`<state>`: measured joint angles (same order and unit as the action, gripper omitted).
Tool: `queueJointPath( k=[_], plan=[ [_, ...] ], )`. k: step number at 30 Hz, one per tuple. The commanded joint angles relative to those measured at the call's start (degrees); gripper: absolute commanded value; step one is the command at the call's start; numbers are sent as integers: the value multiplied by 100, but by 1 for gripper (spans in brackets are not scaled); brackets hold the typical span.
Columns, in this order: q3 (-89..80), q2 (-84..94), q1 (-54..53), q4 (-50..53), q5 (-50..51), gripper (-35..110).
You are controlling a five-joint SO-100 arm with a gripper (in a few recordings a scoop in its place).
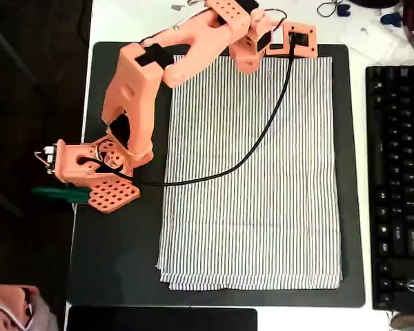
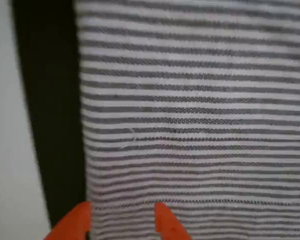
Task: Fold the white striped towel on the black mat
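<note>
The gripper (image 2: 122, 220), jaws narrowly parted, straddles the white striped towel (image 1: 252, 172) at its twelve-o'clock edge; long axis runs twelve-to-six.

A black keyboard (image 1: 397, 186) runs down the right edge of the white table (image 1: 359, 52) in the overhead view, its keys in neat rows. At the top right lie a few small odds and ends, among them a dark looped cable (image 1: 326, 9). A smaller black slab (image 1: 162, 319) sits along the bottom edge. Left of the table, something green (image 1: 58, 194) pokes out over the dark floor.
</note>
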<state>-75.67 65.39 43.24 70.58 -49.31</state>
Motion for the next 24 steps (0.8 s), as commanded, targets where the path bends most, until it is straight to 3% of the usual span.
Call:
queueJointPath(
  k=[1,15,24],
  plan=[
    [229,0,18,-62,0,18],
    [158,-492,-167,-492,-237,18],
    [-193,-422,-483,-519,-492,0]
  ],
)
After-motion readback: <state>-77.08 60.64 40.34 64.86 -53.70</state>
